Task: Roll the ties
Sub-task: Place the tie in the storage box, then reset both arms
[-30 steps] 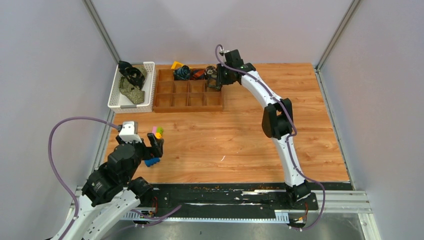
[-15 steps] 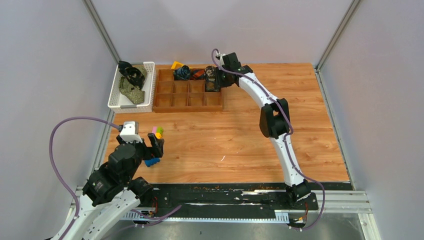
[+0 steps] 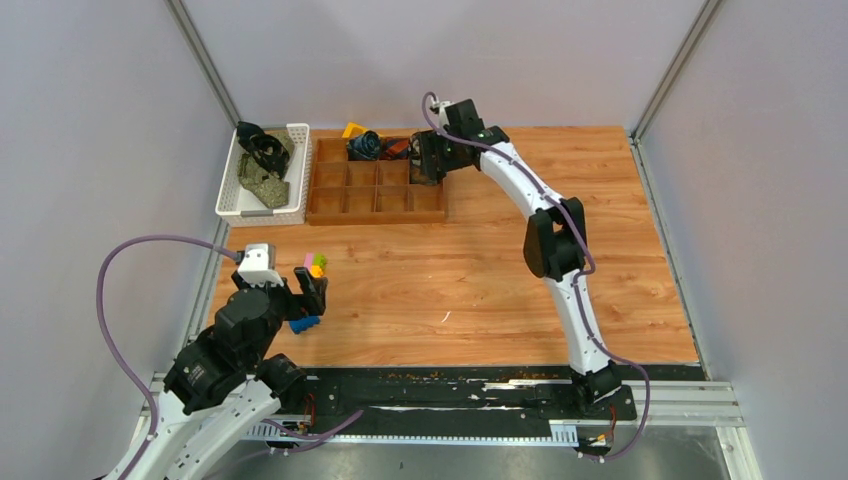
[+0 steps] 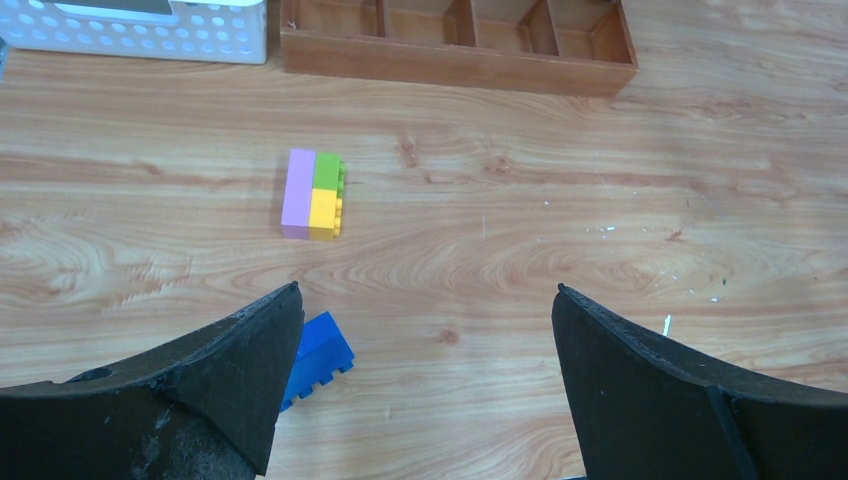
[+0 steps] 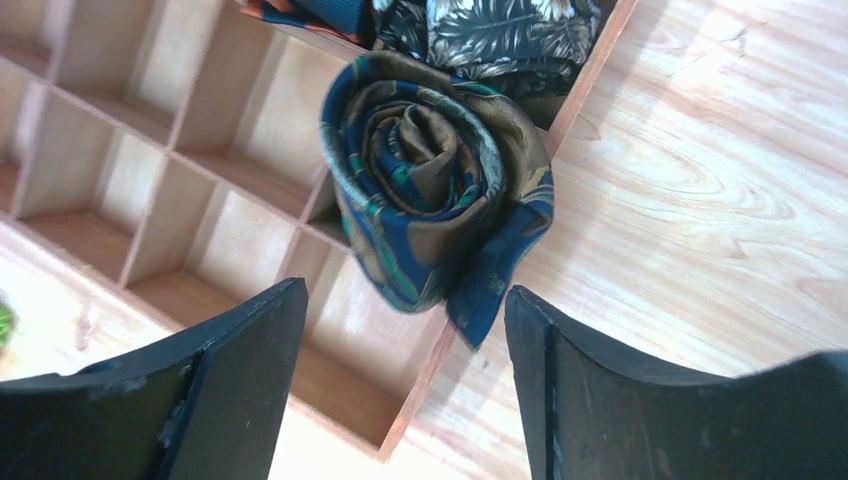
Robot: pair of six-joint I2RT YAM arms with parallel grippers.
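Note:
A rolled navy and brown tie [image 5: 435,190] rests upright on the right end of the wooden divided tray [image 5: 420,370], its loose tip hanging over the rim. My right gripper [image 5: 408,287] hovers just above it, open, with nothing between the fingers; from the top view it [image 3: 425,158] is over the tray's back right corner. Two more rolled ties [image 3: 365,145] [image 3: 397,148] fill back compartments, and a leaf-patterned one [image 5: 500,30] lies beyond the navy roll. Unrolled ties [image 3: 262,165] lie in the white basket [image 3: 232,200]. My left gripper [image 4: 425,290] is open above bare table.
A pink, green and yellow block stack [image 4: 313,193] and a blue block [image 4: 318,355] lie on the table by the left gripper. A yellow piece [image 3: 352,129] sits behind the tray. The tray's front compartments [image 3: 378,200] hold nothing. Walls enclose the table on three sides.
The right gripper has opened and let go of the rolled navy tie, after shifting slightly left over the tray. The left arm has not moved.

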